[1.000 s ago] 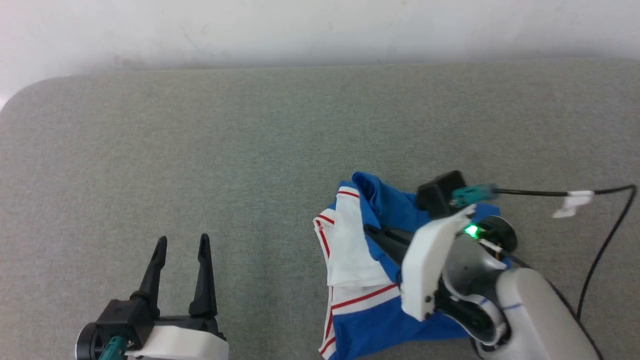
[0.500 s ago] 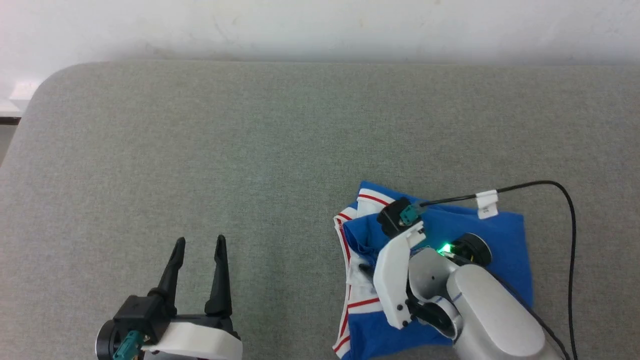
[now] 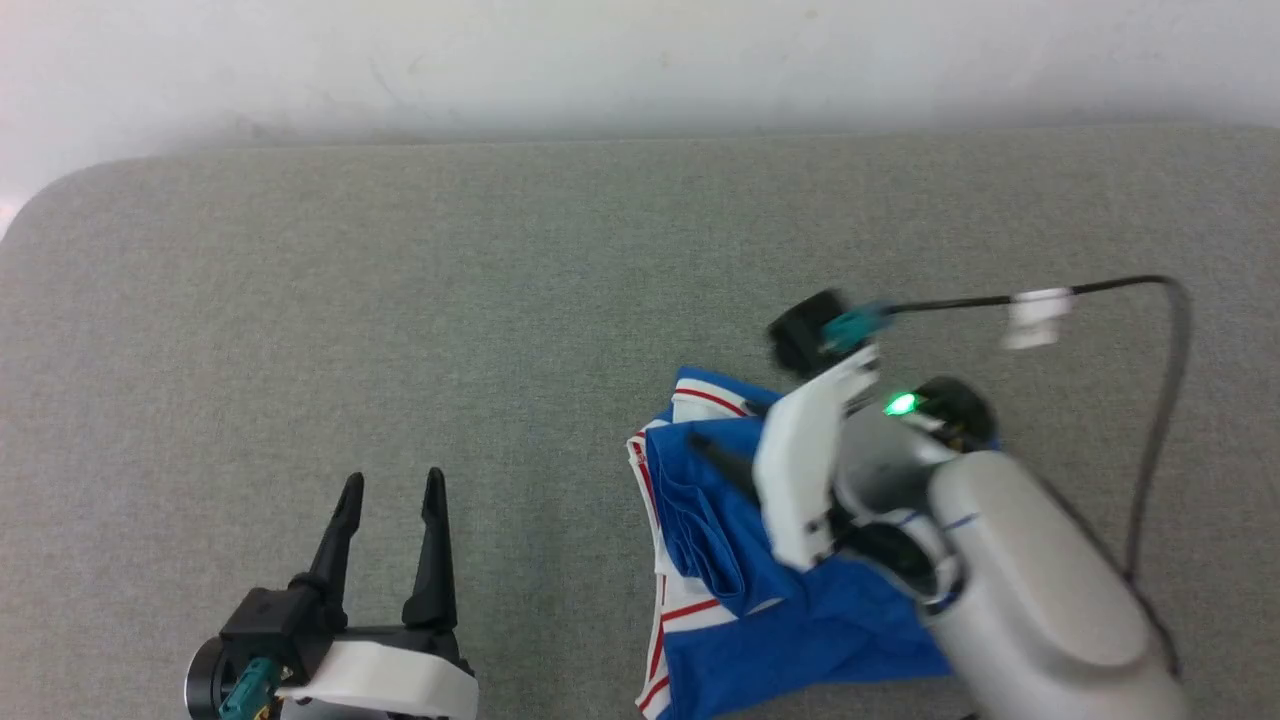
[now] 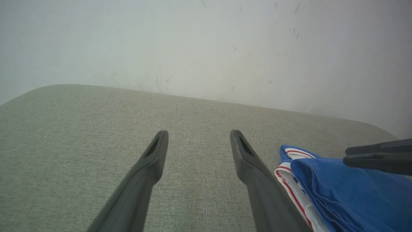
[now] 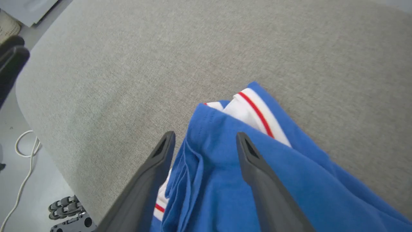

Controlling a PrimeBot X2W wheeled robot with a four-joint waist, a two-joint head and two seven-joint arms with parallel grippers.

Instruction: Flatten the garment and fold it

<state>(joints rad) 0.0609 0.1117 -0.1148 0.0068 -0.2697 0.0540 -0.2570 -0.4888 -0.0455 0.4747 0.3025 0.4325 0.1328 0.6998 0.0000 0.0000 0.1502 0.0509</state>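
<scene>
While the left gripper [image 3: 392, 482] sits low at the left of the grey fabric surface [image 3: 500, 280], its two fingers spread with nothing between them, the garment [image 3: 715, 560] lies bunched well to its right, toward the near edge (blue folds on top, red-and-white trim along its left side). Over that heap hangs the right gripper [image 5: 206, 135], fingers apart, the blue cloth lying below them. A black cable [image 3: 1160, 400] loops at the far right.
</scene>
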